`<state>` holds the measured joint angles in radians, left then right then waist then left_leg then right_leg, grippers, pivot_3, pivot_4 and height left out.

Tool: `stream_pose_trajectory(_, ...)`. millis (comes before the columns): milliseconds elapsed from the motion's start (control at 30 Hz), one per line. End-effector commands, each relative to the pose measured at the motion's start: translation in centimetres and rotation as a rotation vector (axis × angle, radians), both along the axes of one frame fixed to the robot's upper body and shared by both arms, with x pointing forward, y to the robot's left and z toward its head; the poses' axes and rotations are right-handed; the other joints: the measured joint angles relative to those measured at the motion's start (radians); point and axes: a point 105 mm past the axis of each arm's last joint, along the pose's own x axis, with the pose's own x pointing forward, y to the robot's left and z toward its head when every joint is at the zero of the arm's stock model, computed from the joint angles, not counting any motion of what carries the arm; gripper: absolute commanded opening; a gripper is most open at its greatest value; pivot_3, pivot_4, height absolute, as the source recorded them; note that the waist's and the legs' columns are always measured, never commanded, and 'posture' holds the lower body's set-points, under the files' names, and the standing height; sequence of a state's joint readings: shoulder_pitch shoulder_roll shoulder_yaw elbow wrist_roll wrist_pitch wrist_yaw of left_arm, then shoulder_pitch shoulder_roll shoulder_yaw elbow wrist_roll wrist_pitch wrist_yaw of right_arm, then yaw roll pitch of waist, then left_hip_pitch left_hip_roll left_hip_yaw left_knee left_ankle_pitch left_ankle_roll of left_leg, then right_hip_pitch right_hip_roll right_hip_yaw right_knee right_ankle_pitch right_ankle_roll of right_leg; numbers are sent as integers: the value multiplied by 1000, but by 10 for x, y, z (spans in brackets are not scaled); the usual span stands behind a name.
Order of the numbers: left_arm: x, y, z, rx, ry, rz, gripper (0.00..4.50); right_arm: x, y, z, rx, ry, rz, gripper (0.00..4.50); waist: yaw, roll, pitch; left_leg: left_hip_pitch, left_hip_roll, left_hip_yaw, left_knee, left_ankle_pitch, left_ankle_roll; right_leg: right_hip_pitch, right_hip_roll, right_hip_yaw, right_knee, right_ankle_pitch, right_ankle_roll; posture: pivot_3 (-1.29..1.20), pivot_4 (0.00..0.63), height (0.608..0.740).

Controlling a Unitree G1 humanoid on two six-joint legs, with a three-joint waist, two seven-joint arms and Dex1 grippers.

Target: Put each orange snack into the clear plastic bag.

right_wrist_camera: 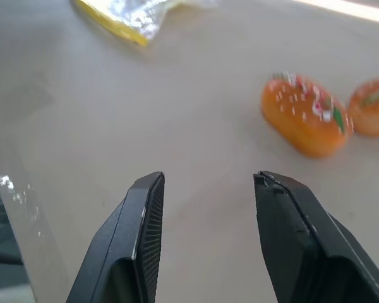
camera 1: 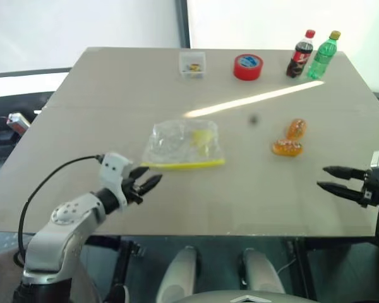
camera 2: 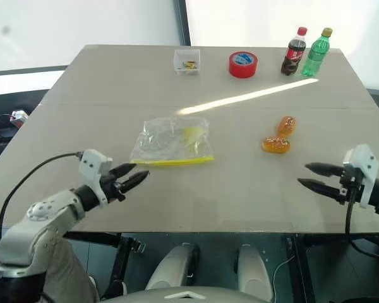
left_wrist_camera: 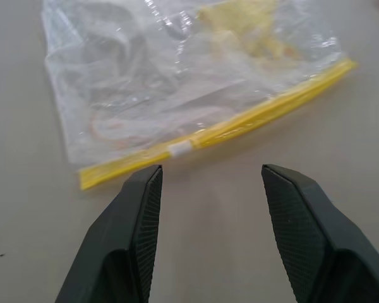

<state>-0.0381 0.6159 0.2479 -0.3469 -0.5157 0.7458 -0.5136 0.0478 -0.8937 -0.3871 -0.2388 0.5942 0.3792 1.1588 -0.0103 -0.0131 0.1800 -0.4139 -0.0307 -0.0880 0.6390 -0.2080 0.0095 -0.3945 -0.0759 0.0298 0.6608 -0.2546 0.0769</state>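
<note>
Orange snacks, two in number, lie touching each other on the grey table [camera 1: 82,107] right of centre, one [camera 1: 287,148] nearer the robot and the other [camera 1: 296,129] just behind it; the clear plastic bag [camera 1: 183,144] lies flat left of them, well apart, its yellow strip [left_wrist_camera: 221,128] along the near edge. Left gripper [camera 1: 147,180] hovers just short of that strip, jaws spread and empty; right gripper [camera 1: 328,177] hangs over the table's near right edge, jaws parted, nothing between them, pointing toward the snacks; a clear box [camera 1: 192,64], red tape roll [camera 1: 247,66] and two bottles [camera 1: 311,54] stand along the far edge.
</note>
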Motion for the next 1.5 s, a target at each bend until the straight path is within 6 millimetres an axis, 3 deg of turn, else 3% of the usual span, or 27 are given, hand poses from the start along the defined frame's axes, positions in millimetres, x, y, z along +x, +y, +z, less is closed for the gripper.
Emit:
stream_pose_trajectory(33,18,21,11,-16,-5,101,2629,-1,24,25,36,-84,73,2284,0,0,0,0,0,0,0,0,0,0,0,0,0,0,0,0,150,740)
stream_pose_trajectory(133,36,30,10,-39,25,148,2629,1,33,33,43,-107,105,2284,2,0,0,0,-1,0,0,0,0,0,0,-1,0,0,0,0,150,740)
stream_pose_trajectory(400,59,14,-17,-50,142,76,2629,3,38,38,39,-123,118,2284,6,0,0,-1,-2,0,-1,0,0,0,-2,-1,-1,0,0,0,150,740)
stream_pose_trajectory(633,67,-37,-20,-133,186,-88,2629,3,37,36,45,-121,89,2284,24,2,-2,0,-3,0,0,0,0,1,-3,-1,0,0,0,0,150,740)
stream_pose_trajectory(933,74,-53,-24,-126,227,-115,2629,5,37,32,37,-111,87,2284,25,2,-2,0,-3,-1,1,0,0,2,-3,-2,0,0,0,0,150,740)
stream_pose_trajectory(1033,74,-55,-25,-133,230,-114,1488,7,38,32,37,-111,90,2284,25,2,-2,0,-3,-1,1,0,0,2,-3,-2,0,0,0,0,150,740)
stream_pose_trajectory(1133,73,-56,-24,-146,224,-109,40,9,40,33,53,-117,89,2284,24,2,-2,0,-3,-1,1,0,0,2,-3,-2,0,0,0,0,150,740)
stream_pose_trajectory(1300,71,-67,-3,-237,183,-121,40,15,50,31,39,-140,92,2284,24,1,-2,0,-3,-1,1,0,0,2,-3,-2,0,0,0,0,150,740)
stream_pose_trajectory(1500,61,-87,38,-477,172,-114,40,30,96,5,-146,-249,122,2284,15,-1,-1,-2,-2,-3,1,0,-1,-1,-2,-2,0,0,0,0,150,740)
